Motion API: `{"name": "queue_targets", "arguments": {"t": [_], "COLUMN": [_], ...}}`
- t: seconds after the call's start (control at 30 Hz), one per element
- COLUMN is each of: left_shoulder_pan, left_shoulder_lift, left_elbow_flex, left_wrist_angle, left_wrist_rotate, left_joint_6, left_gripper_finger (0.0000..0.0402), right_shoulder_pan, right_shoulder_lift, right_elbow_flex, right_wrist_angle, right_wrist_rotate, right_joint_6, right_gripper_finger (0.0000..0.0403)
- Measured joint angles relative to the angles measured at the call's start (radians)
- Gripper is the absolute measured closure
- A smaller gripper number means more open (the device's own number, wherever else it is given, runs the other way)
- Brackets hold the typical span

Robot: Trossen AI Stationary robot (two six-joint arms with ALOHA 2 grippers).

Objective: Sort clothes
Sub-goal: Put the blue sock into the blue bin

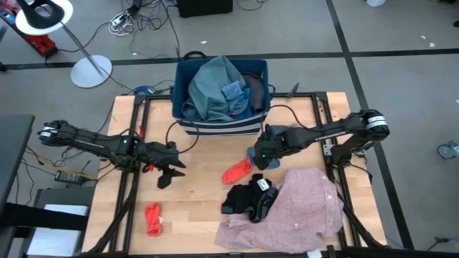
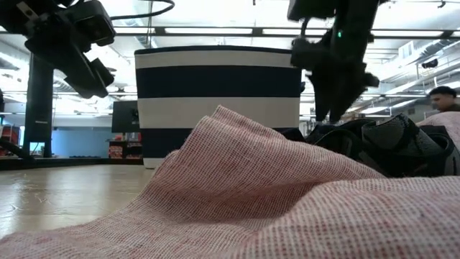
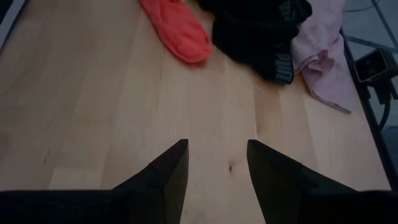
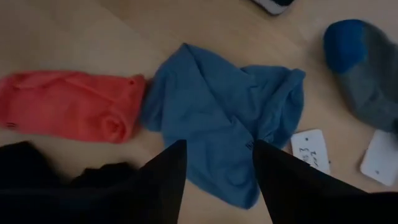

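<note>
Sorting was maybe halfway, bin (image 1: pixel 188 75) at 12 o'clock already stuffed.
Pink shirt (image 1: pixel 301 211), black piece (image 1: pixel 247 199), 2 red bits and blue piece (image 4: pixel 224 124) sat on the desk (image 1: pixel 197 193); right claw (image 4: pixel 214 163) hovered part open over blue, left claw (image 3: pixel 214 163) part open, empty.

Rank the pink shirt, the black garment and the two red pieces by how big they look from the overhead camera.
1. Pink shirt, largest by far.
2. Black garment.
3. The red piece near the table's middle and the red piece at the left look alike; I can't rank them.
</note>
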Motion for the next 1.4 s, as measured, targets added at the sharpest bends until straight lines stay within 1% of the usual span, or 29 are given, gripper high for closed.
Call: {"name": "queue_targets", "arguments": {"t": [0.07,0.17,0.23,0.37,0.47,0.53,0.63,0.77,0.9,1.07,1.1,1.23,1.33,1.4], "left_shoulder_pan": [0.0,0.0,0.0,0.0,0.0,0.0,0.0,0.0,0.0,0.0,0.0,0.0,0.0,0.0], "left_shoulder_lift": [0.0,0.0,0.0,0.0,0.0,0.0,0.0,0.0,0.0,0.0,0.0,0.0,0.0,0.0], "left_elbow_flex": [0.0,0.0,0.0,0.0,0.0,0.0,0.0,0.0,0.0,0.0,0.0,0.0,0.0,0.0], "left_wrist_angle": [0.008,0.028,0.039,0.065,0.073,0.079,0.078,0.078,0.077,0.076,0.076,0.076,0.076,0.076], "left_wrist_rotate": [-0.001,-0.002,-0.002,-0.002,-0.002,-0.003,-0.002,-0.003,-0.003,-0.003,-0.003,-0.003,-0.012,-0.017], "left_joint_6": [0.0,-0.001,-0.001,-0.005,-0.025,-0.03,-0.031,-0.042,-0.055,-0.052,-0.052,-0.051,-0.051,-0.051], "left_gripper_finger": [0.0233,0.0233,0.0233,0.0233,0.0233,0.0233,0.0233,0.0233,0.0233,0.0233,0.0233,0.0233,0.0233,0.0233], "right_shoulder_pan": [0.0,0.0,-0.004,-0.026,-0.045,-0.055,-0.062,-0.065,-0.064,-0.064,-0.062,-0.051,-0.032,-0.018], "right_shoulder_lift": [0.01,0.017,0.024,0.044,0.058,0.058,0.057,0.054,0.054,0.046,0.041,0.007,-0.026,-0.047], "right_elbow_flex": [-0.029,-0.09,-0.131,-0.207,-0.251,-0.281,-0.329,-0.359,-0.361,-0.358,-0.356,-0.313,-0.242,-0.188], "right_wrist_angle": [0.025,0.14,0.168,0.273,0.34,0.383,0.484,0.532,0.533,0.525,0.519,0.462,0.357,0.266], "right_wrist_rotate": [0.0,0.005,0.005,0.009,0.009,0.009,0.01,0.009,0.008,0.0,-0.003,-0.019,-0.011,0.017], "right_joint_6": [-0.029,-0.075,-0.102,-0.125,-0.126,-0.13,-0.158,-0.173,-0.185,-0.209,-0.213,-0.209,-0.228,-0.25], "right_gripper_finger": [0.0204,0.0188,0.0177,0.0158,0.0152,0.0155,0.0173,0.0218,0.0282,0.0381,0.0389,0.039,0.0397,0.0397]}}
